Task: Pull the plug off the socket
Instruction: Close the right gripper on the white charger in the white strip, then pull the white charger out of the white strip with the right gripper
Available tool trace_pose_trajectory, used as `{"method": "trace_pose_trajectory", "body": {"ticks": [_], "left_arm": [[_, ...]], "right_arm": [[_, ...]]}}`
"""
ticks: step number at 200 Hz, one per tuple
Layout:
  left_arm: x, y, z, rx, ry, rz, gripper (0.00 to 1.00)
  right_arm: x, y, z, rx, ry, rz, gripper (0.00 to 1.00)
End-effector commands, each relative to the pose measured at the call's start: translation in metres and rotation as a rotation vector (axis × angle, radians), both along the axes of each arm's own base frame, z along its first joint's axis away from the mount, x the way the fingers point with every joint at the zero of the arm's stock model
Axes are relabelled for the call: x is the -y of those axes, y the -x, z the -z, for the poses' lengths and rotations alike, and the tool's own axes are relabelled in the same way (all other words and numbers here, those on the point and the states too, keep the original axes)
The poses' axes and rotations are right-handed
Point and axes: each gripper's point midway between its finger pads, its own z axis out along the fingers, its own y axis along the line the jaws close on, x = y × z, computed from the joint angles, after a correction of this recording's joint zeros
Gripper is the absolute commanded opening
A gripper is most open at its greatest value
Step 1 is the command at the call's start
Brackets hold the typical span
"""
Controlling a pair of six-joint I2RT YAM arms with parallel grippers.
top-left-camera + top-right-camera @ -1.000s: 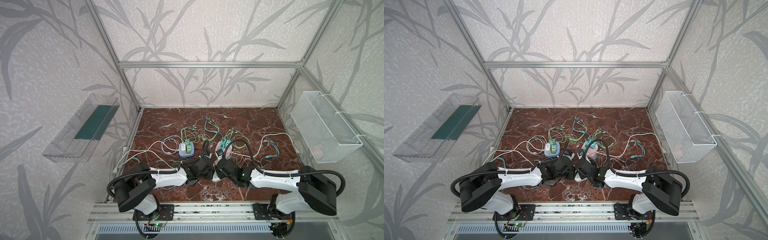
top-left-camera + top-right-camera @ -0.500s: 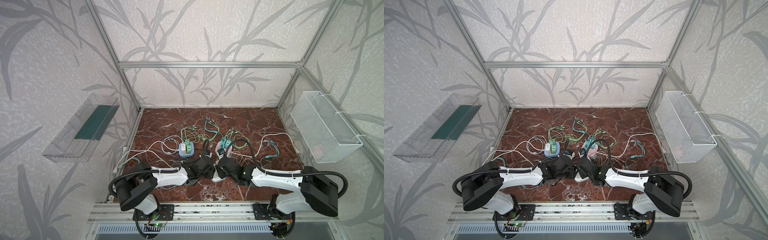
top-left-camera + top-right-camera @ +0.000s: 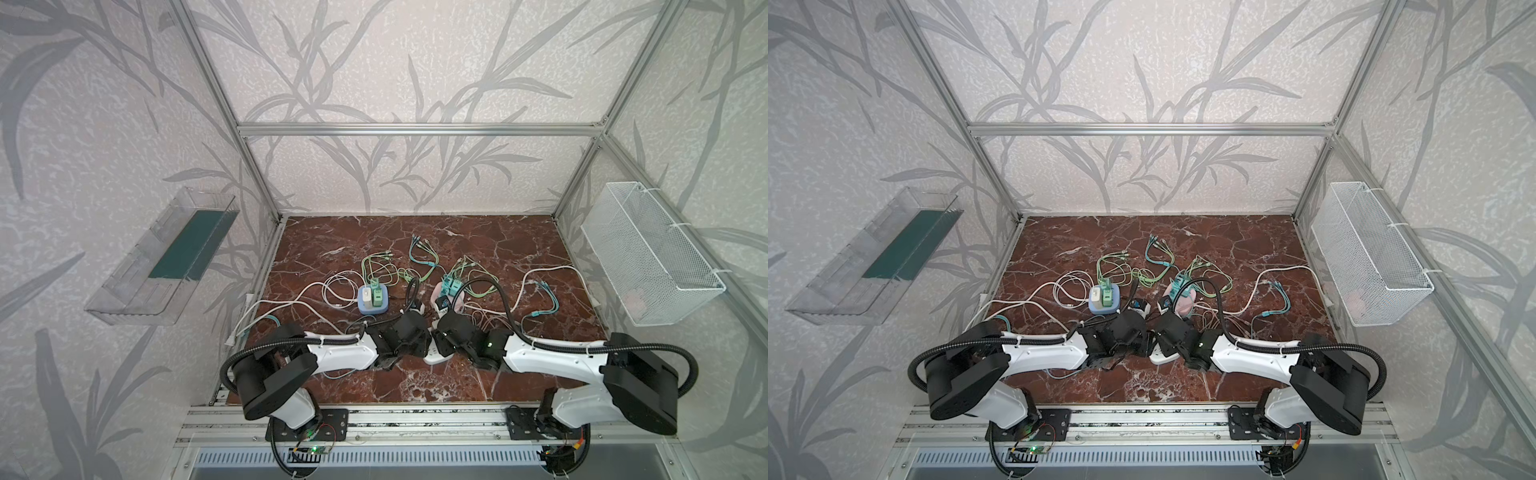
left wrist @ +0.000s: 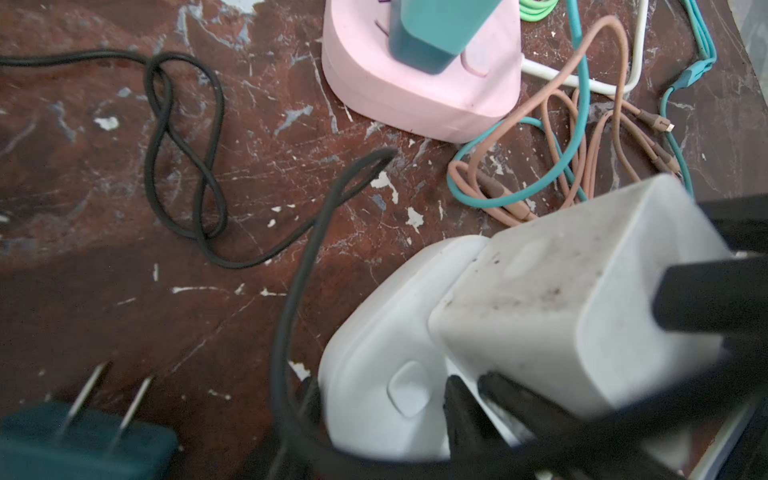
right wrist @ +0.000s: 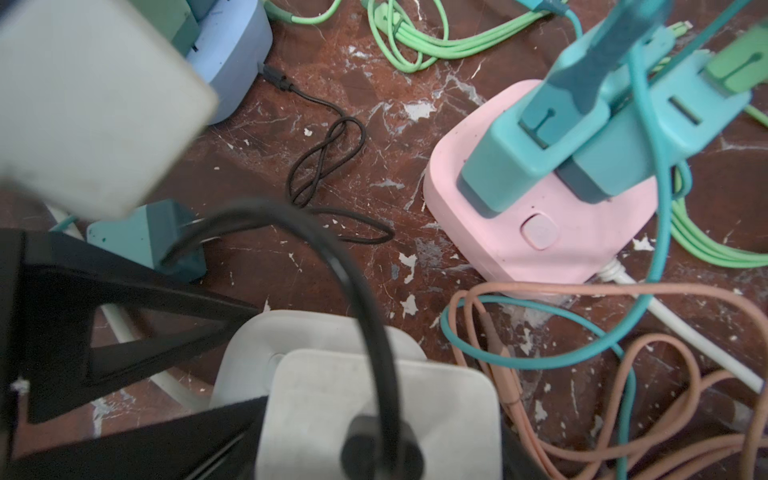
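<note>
Plug [image 4: 582, 299], white block type, seated in the white socket [image 3: 434, 355] at the front middle of the marble table [image 3: 415, 386]. In both top views the socket's pale edge shows between the two wrists. The left gripper [image 3: 422, 338] and right gripper [image 3: 444, 336] meet over it from opposite sides, probably so that one can steady the base while the other draws the block out. The blue socket [image 3: 372, 300] and pink socket [image 3: 1177, 301] stand farther back among loose cables, apart from this work. Left wrist view: the plug sits tilted on the socket body (its button faces the lens). Black fingers come in from the bottom of the view, so the left pincer reads as clamped on the socket body. A loose teal plug [image 4: 83, 440] lies prongs-up nearby, already free of any socket. Right wrist view: the plug carries a black cable [image 5: 361, 291] arching from its top, with the socket beneath it. Dark finger structure flanks both sides, so the right pincer reads as closed on the plug. A second white block [image 5: 83, 104], blurred and close to the lens, has no visible footing. Judgement: extraction not yet done.
</note>
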Motion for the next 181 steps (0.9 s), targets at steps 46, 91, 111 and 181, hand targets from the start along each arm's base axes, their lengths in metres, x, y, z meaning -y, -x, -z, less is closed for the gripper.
{"method": "trace_pose_trajectory", "body": {"ticks": [46, 91, 111, 181], "left_arm": [[-0.048, 0.031, 0.057, -0.152, -0.239, -0.005, 0.49], [-0.049, 0.031, 0.059, -0.16, -0.245, -0.01, 0.49], [-0.049, 0.031, 0.059, -0.162, -0.248, -0.011, 0.49], [-0.053, 0.032, 0.06, -0.166, -0.267, -0.021, 0.49]], "right_arm": [[-0.011, -0.014, -0.05, 0.114, -0.074, 0.008, 0.31], [-0.01, -0.011, -0.046, 0.103, -0.077, 0.006, 0.3], [-0.008, -0.011, -0.042, 0.097, -0.063, 0.008, 0.3], [-0.003, 0.001, -0.052, 0.104, -0.04, -0.019, 0.3]]}}
